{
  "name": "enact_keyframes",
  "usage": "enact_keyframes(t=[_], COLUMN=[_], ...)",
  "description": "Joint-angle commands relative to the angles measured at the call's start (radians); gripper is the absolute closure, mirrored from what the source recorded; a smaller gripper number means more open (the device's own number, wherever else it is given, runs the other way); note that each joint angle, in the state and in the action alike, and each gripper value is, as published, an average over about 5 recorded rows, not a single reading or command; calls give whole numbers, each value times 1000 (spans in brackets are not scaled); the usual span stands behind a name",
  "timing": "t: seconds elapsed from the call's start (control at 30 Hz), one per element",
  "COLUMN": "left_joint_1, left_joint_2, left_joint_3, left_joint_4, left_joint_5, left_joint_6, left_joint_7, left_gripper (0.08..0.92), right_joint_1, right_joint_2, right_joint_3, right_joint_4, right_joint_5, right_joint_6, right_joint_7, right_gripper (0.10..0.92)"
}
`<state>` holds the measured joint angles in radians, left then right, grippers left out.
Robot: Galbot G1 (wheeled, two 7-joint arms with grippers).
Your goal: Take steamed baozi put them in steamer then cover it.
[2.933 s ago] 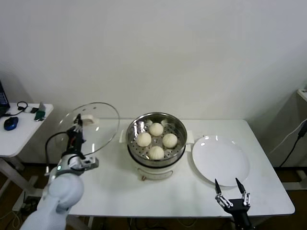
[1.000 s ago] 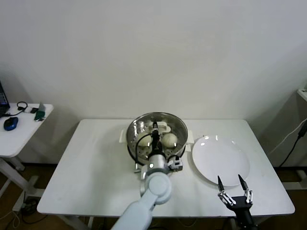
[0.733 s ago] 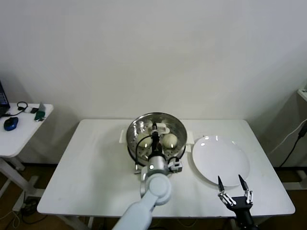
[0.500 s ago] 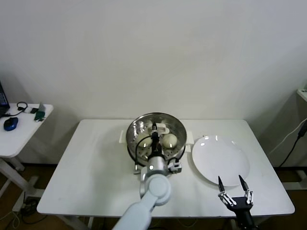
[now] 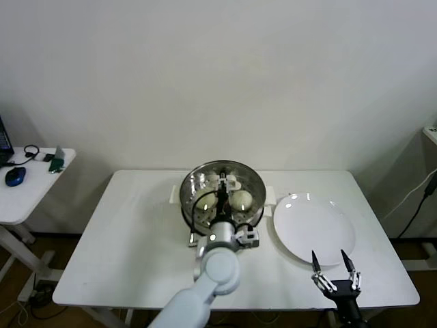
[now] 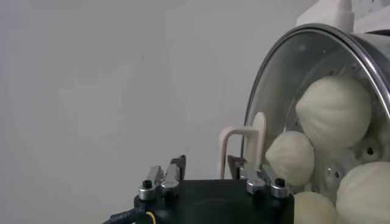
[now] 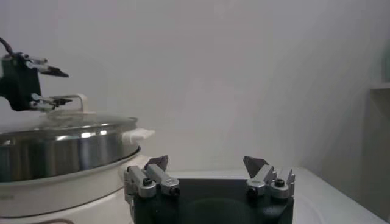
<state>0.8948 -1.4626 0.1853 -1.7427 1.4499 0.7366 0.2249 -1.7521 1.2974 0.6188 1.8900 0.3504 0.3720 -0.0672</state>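
The round clear glass cover point(image 5: 222, 186) with its metal rim sits on top of the round shiny stainless-steel steamer point(image 5: 193, 213), which stands on its white electric base near the middle of the white table point(image 5: 130, 260). Through the glass, the small cream-white steamed baozi point(image 6: 333, 112) lie inside the basket on its perforated floor.

The left pincer point(image 5: 222, 183) hangs directly above the centre of the cover, at the white rectangular handle point(image 6: 242, 149). In the left wrist view its two dark fingertips point(image 6: 177, 163) stand apart, one on each side of the handle's bar, with a clear gap on the outer side; the handle sits between them unclamped. The right wrist view shows the same pincer from the side, its fingers spread one above and one under the bar of the handle point(image 7: 72, 101) on the seated cover point(image 7: 67, 125).

The right pincer point(image 5: 334, 268) is parked low at the near right corner of the table, just in front of the flat round white plate point(image 5: 314, 227), which lies beside the steamer on the robot's right. Its fingers point(image 7: 157, 162) are spread wide and hold nothing.

A small white side table point(image 5: 31, 188) stands apart on the far left, carrying a dark computer mouse point(image 5: 14, 176) and some cables.
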Motion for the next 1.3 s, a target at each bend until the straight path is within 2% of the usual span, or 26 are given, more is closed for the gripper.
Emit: enact_keyframes(t=[0.03,0.17,0.33,0.53,0.63,0.73,0.83,0.93,1.07,1.3], left_joint_1=[34,91,196,329,412,497,593,669,711,715], left_joint_2=[167,218,252,269,254,243,244,245,223,184], left_joint_3=[11,-21,-221,-560,-744,-895,-959,-951,-900,-854], left_joint_4=[-179,-245,-334,-467,-460,-394,-342,-305,-233,-145], left_joint_5=[-181,-254,-523,-1024,-1307,-1566,-1758,-1833,-1844,-1846], left_joint_6=[49,43,-84,-247,-339,-479,-616,-726,-846,-925], left_joint_7=[28,-18,-182,-366,-411,-408,-372,-317,-280,-246], left_gripper=[446,334,206,178,177,177,177,177,177,177], right_joint_1=[8,18,24,27,29,36,45,51,64,80], right_joint_2=[-4,-5,-6,-10,-9,-6,-5,-4,-1,-1], right_joint_3=[-3,-6,-4,-2,-5,-6,-7,-10,-16,-19], right_joint_4=[-2,7,36,45,42,25,-3,-25,-52,-82], right_joint_5=[-2,-1,-2,2,-11,-23,-31,-36,-41,-37], right_joint_6=[-37,-56,-70,-73,-77,-72,-61,-51,-35,-27], right_joint_7=[11,21,49,64,59,61,62,59,56,56], right_gripper=[203,203,203,203,203,203,203,203,203,203])
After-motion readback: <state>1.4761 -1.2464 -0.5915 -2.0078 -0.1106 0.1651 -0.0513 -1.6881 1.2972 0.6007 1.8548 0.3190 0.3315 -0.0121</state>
